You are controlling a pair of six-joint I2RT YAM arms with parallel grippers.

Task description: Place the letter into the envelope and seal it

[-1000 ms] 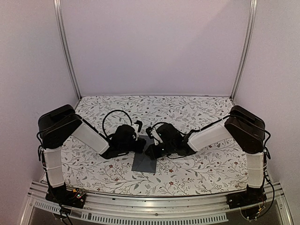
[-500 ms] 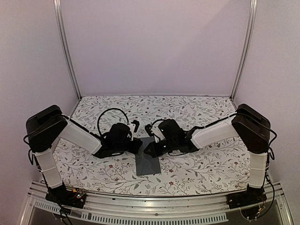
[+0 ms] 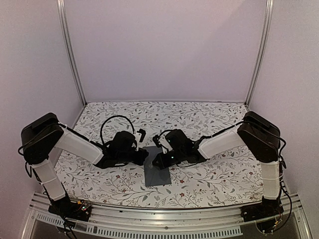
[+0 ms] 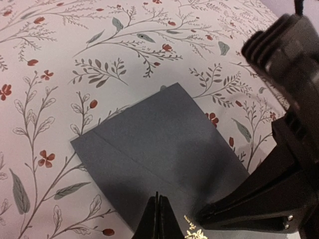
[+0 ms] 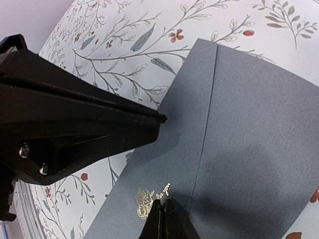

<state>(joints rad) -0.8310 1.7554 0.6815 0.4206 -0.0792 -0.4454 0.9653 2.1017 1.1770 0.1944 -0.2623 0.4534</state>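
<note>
Two grippers can be counted, each with two fingers: the left gripper (image 3: 145,155) and the right gripper (image 3: 155,161), their tips near each other. Under both tips lies one dark slate-grey envelope (image 3: 156,173), and it carries one small gold rose print (image 5: 146,197), just beside the right gripper's fingertips. One floral tablecloth (image 3: 209,119) spreads beneath both grippers and the envelope; the sprigs printed on it are too many to count.

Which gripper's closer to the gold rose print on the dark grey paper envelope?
Right. Right gripper sits beside the gold rose print; left gripper, at the edge of the dark grey paper envelope, is farther off.
</note>
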